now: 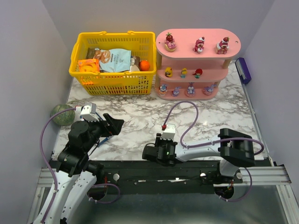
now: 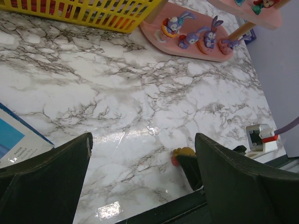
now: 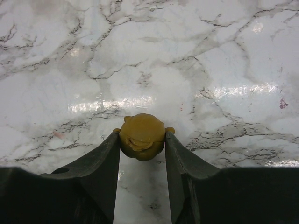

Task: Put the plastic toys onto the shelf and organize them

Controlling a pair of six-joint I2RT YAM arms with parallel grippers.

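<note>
Item: olive-yellow round plastic toy figurine (image 3: 141, 132), pinched at sides btwn fingertips of right gripper (image 3: 141, 140), low at white marble tabletop (image 3: 210, 56); prob. for lift to pink three-tier shelf (image 1: 233, 46), well ahead. Left gripper (image 2: 143, 140): wide, empty.

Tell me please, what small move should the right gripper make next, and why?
Probably a short lift straight up with the right gripper. Its fingers press both sides of the olive round toy, which appears to rest on the marble table. The shelf stands at the far side of the table, so the toy should clear the surface before it travels there.
</note>
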